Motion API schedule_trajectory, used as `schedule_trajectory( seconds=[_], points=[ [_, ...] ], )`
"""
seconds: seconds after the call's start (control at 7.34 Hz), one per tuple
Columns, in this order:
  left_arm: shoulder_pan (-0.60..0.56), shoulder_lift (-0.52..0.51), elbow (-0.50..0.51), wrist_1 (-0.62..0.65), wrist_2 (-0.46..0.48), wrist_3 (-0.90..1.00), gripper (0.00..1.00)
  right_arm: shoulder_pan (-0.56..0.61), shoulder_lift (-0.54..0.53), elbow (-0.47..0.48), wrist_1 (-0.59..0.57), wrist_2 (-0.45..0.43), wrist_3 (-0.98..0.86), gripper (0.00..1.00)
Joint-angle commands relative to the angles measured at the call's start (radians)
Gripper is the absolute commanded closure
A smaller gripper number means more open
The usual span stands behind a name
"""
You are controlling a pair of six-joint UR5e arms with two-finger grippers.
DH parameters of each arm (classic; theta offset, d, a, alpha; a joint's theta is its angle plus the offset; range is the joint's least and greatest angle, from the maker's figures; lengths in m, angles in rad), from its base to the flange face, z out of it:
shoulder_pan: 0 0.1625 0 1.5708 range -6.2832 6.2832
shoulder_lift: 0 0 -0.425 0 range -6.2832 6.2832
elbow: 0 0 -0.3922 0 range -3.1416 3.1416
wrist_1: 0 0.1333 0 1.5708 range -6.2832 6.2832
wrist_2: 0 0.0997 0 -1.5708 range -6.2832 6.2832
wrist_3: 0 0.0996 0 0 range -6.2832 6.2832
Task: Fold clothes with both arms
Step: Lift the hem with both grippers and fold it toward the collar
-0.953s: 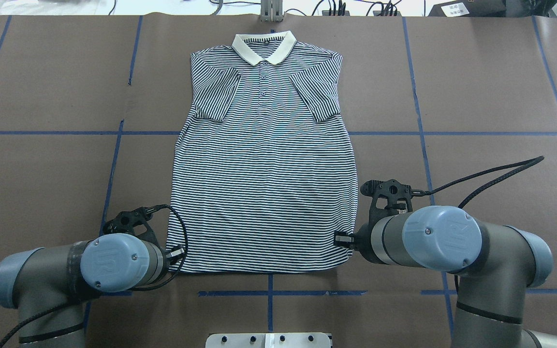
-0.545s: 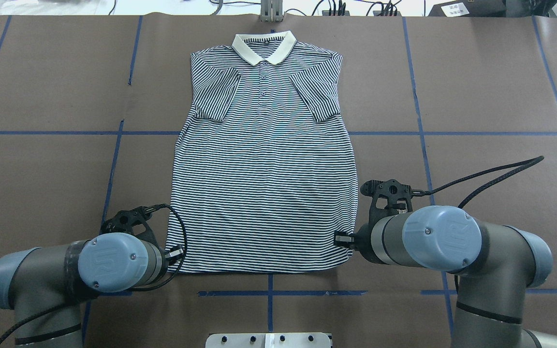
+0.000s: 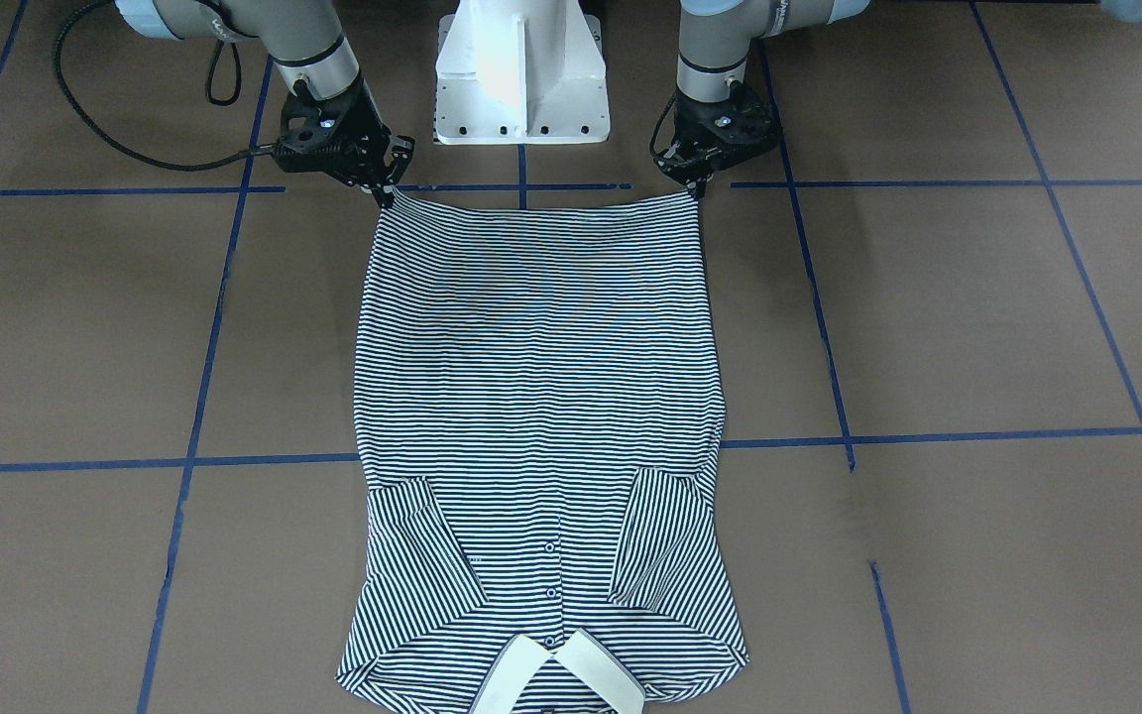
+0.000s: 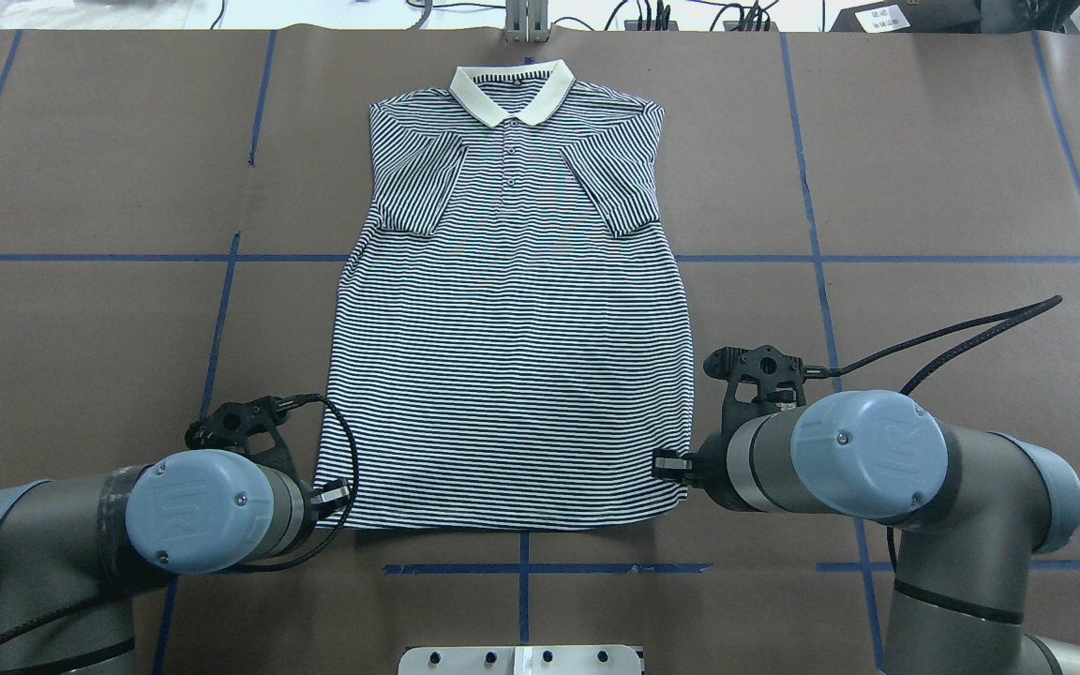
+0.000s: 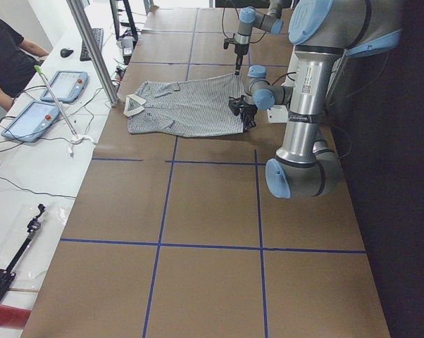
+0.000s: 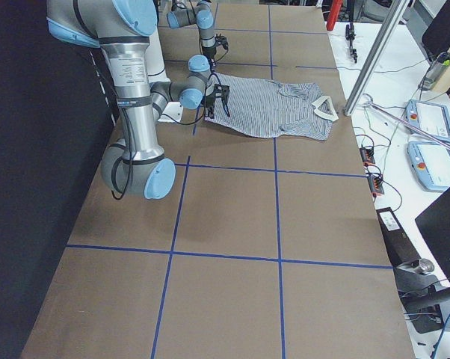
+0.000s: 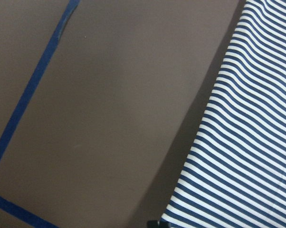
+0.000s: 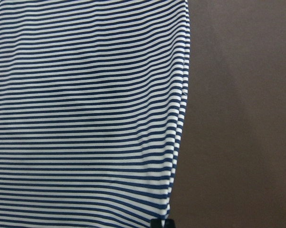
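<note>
L gripper (image 3: 696, 185), R gripper (image 3: 388, 190): each clenched on a shirt (image 4: 512, 356) hem corner. Brown table (image 4: 924, 169); blue tape (image 4: 521, 568) behind jaws. Tablets (image 5: 60, 86) on white bench (image 5: 29, 169) far ahead.

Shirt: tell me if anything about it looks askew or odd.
Nothing stands out. The shirt is straight, sleeves folded inward, collar at the far end. The left gripper and right gripper pinch its near hem corners.
</note>
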Motion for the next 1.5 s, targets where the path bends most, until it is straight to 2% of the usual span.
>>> schedule_trajectory(
  seconds=[0.0,0.14,0.27,0.54,0.82,0.95,1.23,1.36],
  points=[
    [0.014,0.016,-0.056,0.009,0.001,0.045,1.00,0.021,-0.023,0.048,0.000,0.101,-0.001,1.00],
    [0.044,0.036,-0.148,0.076,0.001,0.098,1.00,0.035,-0.080,0.103,0.000,0.183,-0.001,1.00],
    [0.087,0.038,-0.236,0.151,0.000,0.097,1.00,0.032,-0.152,0.165,0.000,0.224,-0.001,1.00],
    [0.207,0.036,-0.386,0.231,-0.014,0.081,1.00,0.029,-0.203,0.223,0.005,0.381,-0.001,1.00],
    [0.200,0.030,-0.396,0.235,-0.028,0.076,1.00,0.032,-0.191,0.216,0.005,0.382,-0.003,1.00],
    [0.159,0.024,-0.376,0.233,-0.034,0.112,1.00,0.106,-0.151,0.192,0.006,0.364,-0.066,1.00],
    [0.003,0.003,-0.320,0.227,-0.039,0.290,1.00,0.240,-0.096,0.113,0.005,0.358,-0.238,1.00],
    [-0.103,0.000,-0.287,0.226,-0.042,0.406,1.00,0.277,-0.048,0.052,0.011,0.317,-0.253,1.00]
  ],
)
